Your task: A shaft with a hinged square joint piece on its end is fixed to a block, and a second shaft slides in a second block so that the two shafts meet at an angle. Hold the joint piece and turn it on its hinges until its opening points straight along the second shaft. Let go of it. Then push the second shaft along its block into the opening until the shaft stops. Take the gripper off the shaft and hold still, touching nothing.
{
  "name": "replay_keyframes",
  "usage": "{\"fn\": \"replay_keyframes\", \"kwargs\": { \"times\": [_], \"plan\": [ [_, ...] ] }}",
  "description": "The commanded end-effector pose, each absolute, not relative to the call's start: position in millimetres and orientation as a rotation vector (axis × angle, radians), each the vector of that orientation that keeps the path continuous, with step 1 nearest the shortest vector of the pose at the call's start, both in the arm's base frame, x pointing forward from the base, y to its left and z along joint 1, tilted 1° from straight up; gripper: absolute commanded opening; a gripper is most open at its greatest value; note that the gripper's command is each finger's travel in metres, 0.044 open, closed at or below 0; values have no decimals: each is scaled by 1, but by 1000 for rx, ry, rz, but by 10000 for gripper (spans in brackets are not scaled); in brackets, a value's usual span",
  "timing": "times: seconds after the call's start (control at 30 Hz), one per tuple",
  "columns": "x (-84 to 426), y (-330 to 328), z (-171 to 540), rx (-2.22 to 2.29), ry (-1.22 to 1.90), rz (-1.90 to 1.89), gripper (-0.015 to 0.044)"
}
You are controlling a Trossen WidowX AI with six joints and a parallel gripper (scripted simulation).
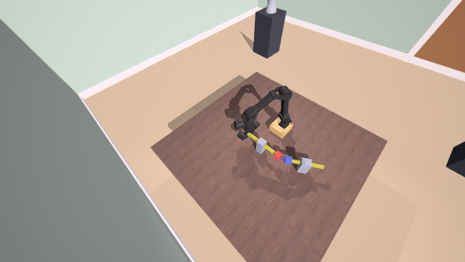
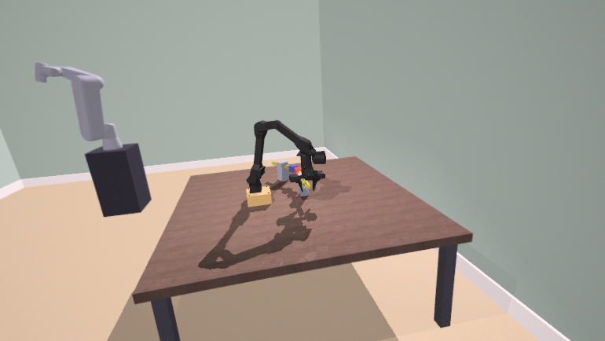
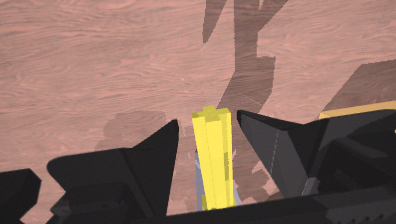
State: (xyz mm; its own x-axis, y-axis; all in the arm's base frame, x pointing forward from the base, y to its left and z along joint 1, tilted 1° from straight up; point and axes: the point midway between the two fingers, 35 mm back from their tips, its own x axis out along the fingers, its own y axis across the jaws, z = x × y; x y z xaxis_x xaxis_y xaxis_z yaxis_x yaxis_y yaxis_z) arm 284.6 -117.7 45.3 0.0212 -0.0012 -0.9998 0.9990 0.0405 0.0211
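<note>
"Standing wide around the yellow shaft [image 1: 269, 149] [image 2: 305, 183] [image 3: 215, 150], why was the gripper [image 2: 308, 188] [image 3: 207, 119] gripping nothing?"

"Probably to back off after the push — its fingers were well over half open, a gap on either side. The near grey block [image 1: 260, 146] [image 2: 303, 191] held up that shaft, which pointed towards the red joint piece [image 1: 277, 155] [image 2: 298, 170]."

"And the shaft's looks?"

"Bright yellow, ribbed lengthwise — its free end lay between the fingertips."
</note>
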Motion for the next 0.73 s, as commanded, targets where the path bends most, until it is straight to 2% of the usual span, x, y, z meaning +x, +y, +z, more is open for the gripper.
{"fn": "replay_keyframes", "kwargs": {
  "times": [0.0,0.07,0.1,0.47,0.7],
  "plan": [
    [284,-118,45,1187,1213,-1165,382],
    [284,-118,45,1187,1213,-1165,434],
    [284,-118,45,1187,1213,-1165,440],
    [284,-118,45,1187,1213,-1165,440],
    [284,-118,74,1192,1215,-1158,440]
  ]
}}
